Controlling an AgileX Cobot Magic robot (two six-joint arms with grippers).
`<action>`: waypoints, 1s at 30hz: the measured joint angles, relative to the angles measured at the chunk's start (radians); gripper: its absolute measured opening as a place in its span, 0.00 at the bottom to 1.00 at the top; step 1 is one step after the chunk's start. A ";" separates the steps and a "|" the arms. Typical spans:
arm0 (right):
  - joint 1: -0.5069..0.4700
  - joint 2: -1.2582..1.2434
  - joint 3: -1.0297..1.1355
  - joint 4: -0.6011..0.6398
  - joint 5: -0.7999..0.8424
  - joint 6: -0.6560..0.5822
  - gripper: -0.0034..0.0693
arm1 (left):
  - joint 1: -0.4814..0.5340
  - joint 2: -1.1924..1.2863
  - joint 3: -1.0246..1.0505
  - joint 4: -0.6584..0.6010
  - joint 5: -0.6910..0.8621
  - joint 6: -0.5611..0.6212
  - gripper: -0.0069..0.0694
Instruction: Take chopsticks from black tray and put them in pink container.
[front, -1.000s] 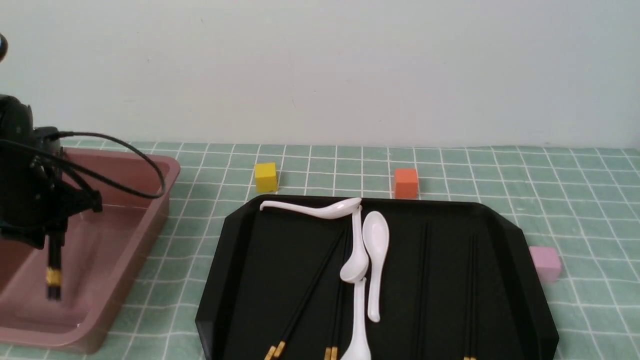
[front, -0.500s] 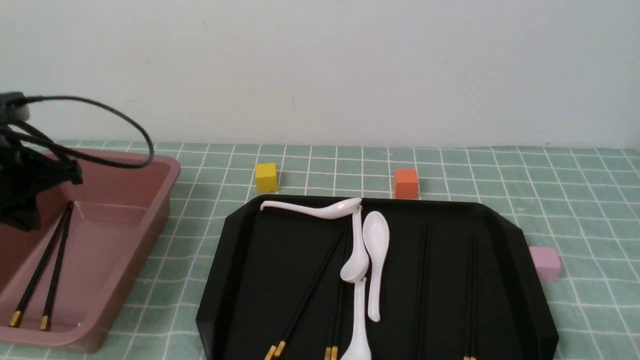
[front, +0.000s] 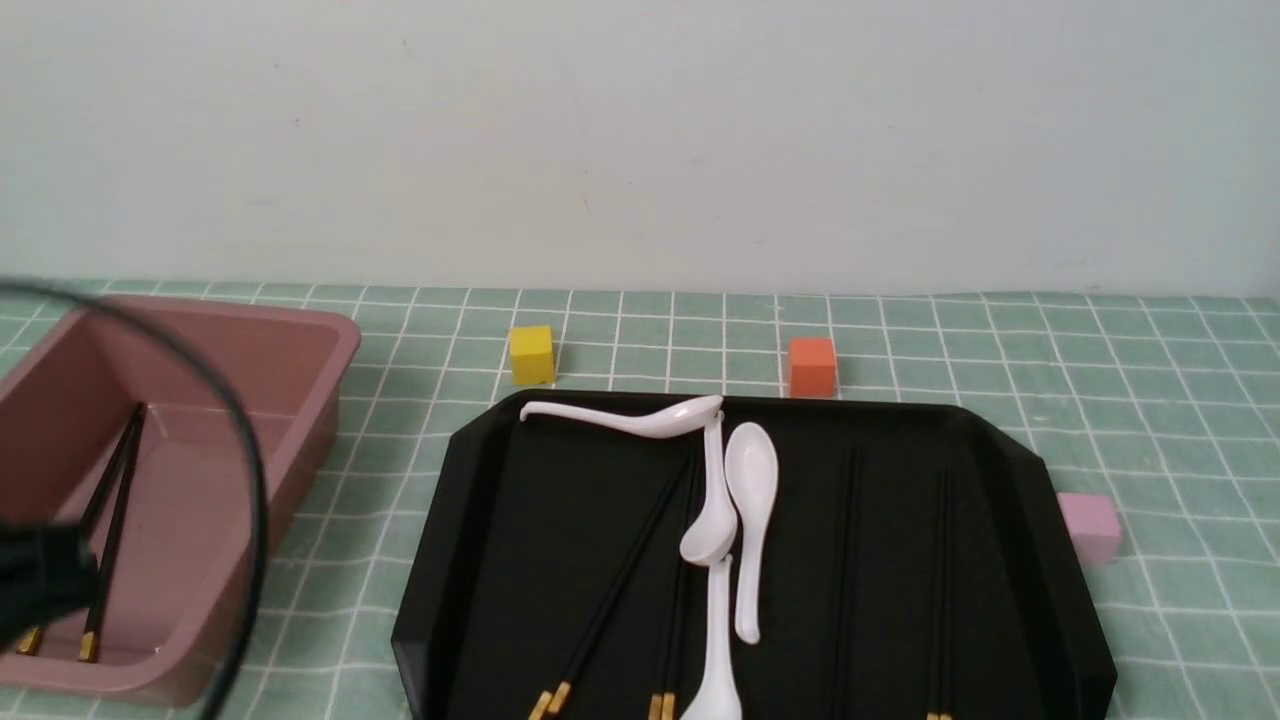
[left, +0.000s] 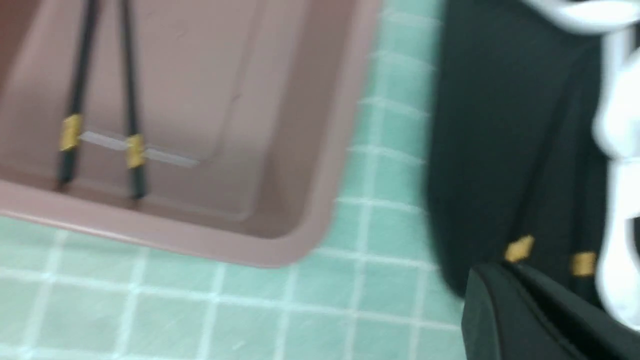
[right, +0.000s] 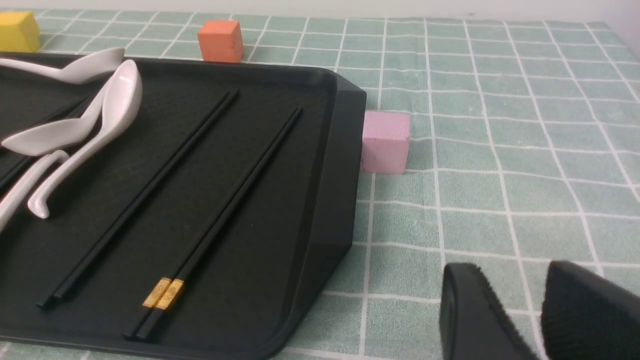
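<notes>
Front view: left arm (front: 45, 580) had risen higher and nearer, chopsticks (front: 112, 535) unmoved in pink container (front: 235, 350). Left jaws together, empty; right jaws apart. No readable writing.

of the cubes on the green checked cloth (front: 430, 430), the pink one (front: 1091, 527) is nearest the right tool (right: 515, 280), the orange (front: 812, 367) farther, the yellow (front: 532, 355) farthest; four white spoons (front: 752, 480) lie well apart from it.
</notes>
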 joint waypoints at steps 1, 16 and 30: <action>0.000 0.000 0.000 0.000 0.000 0.000 0.38 | 0.000 -0.082 0.065 -0.044 -0.043 0.018 0.07; 0.000 0.000 0.000 0.000 0.000 0.000 0.38 | 0.000 -0.737 0.373 -0.285 -0.352 0.067 0.07; 0.000 0.000 0.000 0.000 0.000 0.000 0.38 | 0.000 -0.738 0.484 -0.184 -0.397 0.047 0.07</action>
